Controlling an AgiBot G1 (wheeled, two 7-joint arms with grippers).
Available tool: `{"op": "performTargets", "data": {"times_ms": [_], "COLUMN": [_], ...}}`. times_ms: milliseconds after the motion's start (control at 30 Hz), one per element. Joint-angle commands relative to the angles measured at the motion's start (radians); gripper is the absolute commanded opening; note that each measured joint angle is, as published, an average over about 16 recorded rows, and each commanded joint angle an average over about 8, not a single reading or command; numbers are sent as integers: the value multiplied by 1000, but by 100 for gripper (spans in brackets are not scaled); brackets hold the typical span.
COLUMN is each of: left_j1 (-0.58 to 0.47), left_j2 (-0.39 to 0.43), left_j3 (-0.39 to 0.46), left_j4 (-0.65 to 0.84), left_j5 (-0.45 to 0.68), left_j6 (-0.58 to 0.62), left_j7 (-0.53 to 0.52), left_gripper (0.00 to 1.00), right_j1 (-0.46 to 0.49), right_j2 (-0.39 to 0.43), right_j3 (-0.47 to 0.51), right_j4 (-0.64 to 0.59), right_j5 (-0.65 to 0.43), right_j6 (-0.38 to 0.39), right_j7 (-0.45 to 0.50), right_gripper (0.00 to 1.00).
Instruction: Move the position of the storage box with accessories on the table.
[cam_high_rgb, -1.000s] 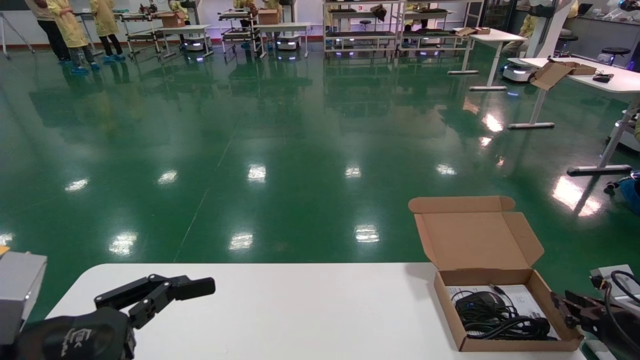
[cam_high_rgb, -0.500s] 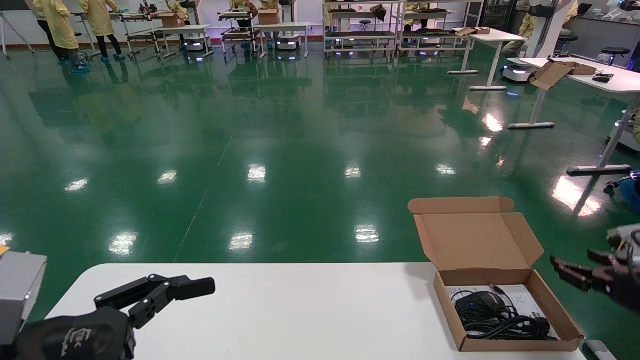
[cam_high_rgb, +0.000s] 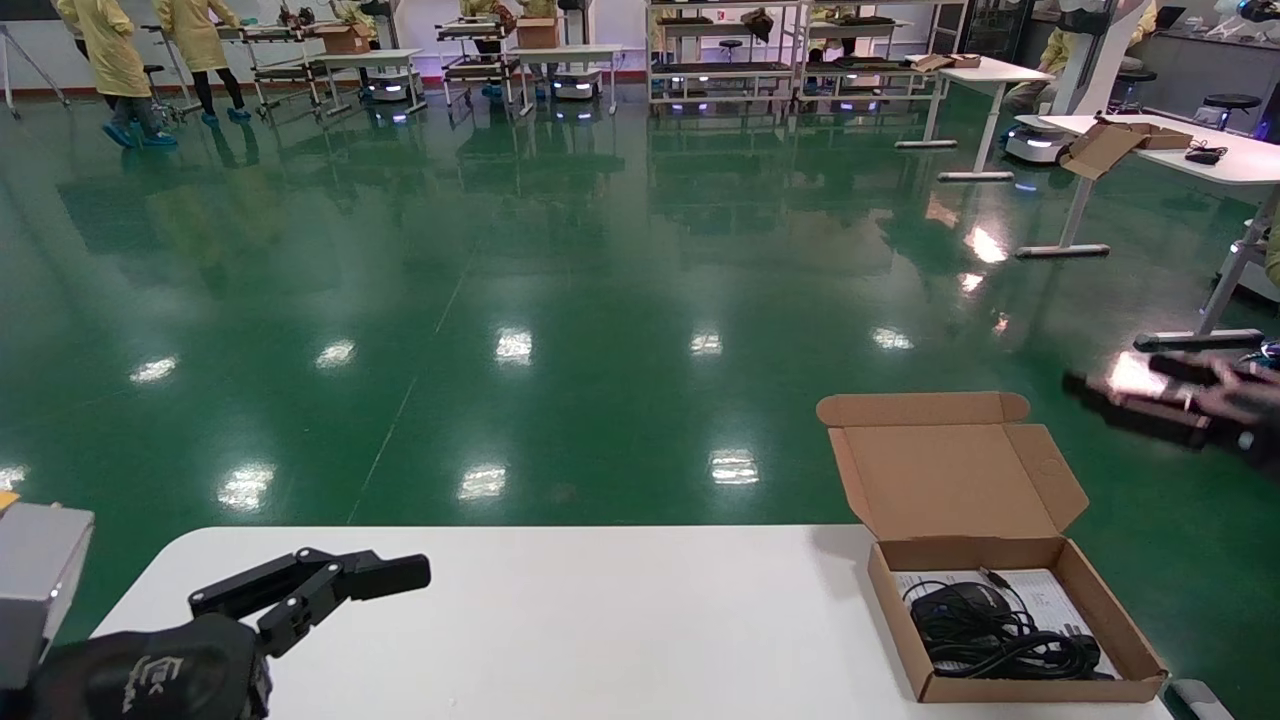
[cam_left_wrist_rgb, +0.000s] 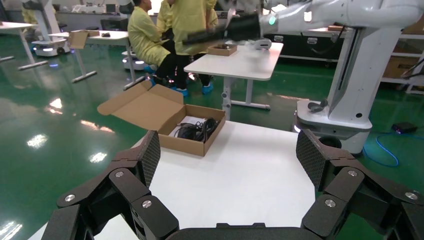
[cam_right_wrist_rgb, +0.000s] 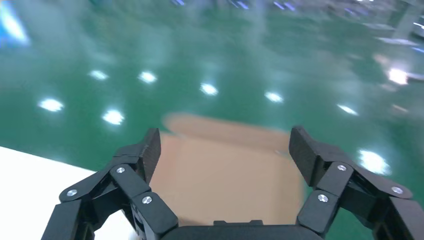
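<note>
The brown cardboard storage box (cam_high_rgb: 1040, 688) sits at the right end of the white table (cam_high_rgb: 600, 620), its lid (cam_high_rgb: 950, 480) standing open toward the far edge. Inside lie a black power adapter with coiled black cables (cam_high_rgb: 990, 635) on a white paper sheet (cam_high_rgb: 1050, 590). My right gripper (cam_high_rgb: 1125, 400) is open and empty, raised in the air to the right of the lid; its wrist view looks down on the blurred lid (cam_right_wrist_rgb: 225, 170) between open jaws (cam_right_wrist_rgb: 225, 147). My left gripper (cam_high_rgb: 405, 575) rests open at the table's left end, far from the box (cam_left_wrist_rgb: 192, 145).
The table's far edge drops to a green floor (cam_high_rgb: 560, 300). Other white desks (cam_high_rgb: 1200, 160) stand at the far right, people in yellow at the far left. A white robot base (cam_left_wrist_rgb: 340, 110) stands beyond the table's right end in the left wrist view.
My right gripper has risen from beside the box's right wall to well above it, beside the lid. The box and my left gripper have not moved.
</note>
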Motion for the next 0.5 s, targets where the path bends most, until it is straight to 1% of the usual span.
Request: {"op": "performTargets", "data": {"times_ms": [33,133,333,500], "left_j1": [0,0,0,0], "left_j2": [0,0,0,0], "left_j3": [0,0,0,0], "left_j4": [0,0,0,0], "left_j5": [0,0,0,0], "left_j6": [0,0,0,0], "left_j7": [0,0,0,0], "left_gripper": [100,100,100,100], "right_j1": [20,31,13,-19], "right_j2": [19,28,23,30], "right_j3": [3,5,11,49], "right_j4": [15,21,27,84], "right_j5": [6,10,4,-11], "right_j6": [-62,-91,-71,-93], "right_j7": [21,29,23,37], "right_gripper": [100,100,100,100]}}
